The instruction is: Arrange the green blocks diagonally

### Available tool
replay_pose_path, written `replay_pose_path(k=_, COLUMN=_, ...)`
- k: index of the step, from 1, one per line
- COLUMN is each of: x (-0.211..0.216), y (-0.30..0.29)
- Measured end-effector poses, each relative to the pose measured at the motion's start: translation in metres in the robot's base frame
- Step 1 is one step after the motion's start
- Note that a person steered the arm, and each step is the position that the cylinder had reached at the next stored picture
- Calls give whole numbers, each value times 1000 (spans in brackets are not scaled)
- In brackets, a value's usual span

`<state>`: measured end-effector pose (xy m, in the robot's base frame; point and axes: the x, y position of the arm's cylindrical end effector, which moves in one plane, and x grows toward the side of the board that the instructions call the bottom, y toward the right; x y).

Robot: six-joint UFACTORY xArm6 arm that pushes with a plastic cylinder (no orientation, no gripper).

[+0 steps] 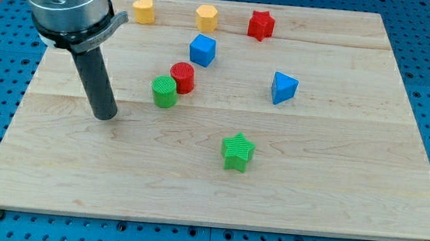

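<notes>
A green cylinder (164, 91) stands left of the board's middle, touching a red cylinder (182, 78) on its upper right. A green star block (238, 151) lies lower and to the right, near the board's middle. My tip (106, 116) rests on the board to the left of the green cylinder and a little below it, apart from it by about a block's width. The rod rises from the tip toward the view's top left.
A wooden board (348, 202) lies on a blue pegboard table. A blue cube (202, 50), a blue triangular block (283, 87), a red star (261, 25), a yellow hexagon (207, 17) and a second yellow block (143, 10) lie toward the top.
</notes>
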<state>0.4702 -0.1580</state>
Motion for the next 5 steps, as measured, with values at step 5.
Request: replay_pose_path(k=5, x=-52, y=60)
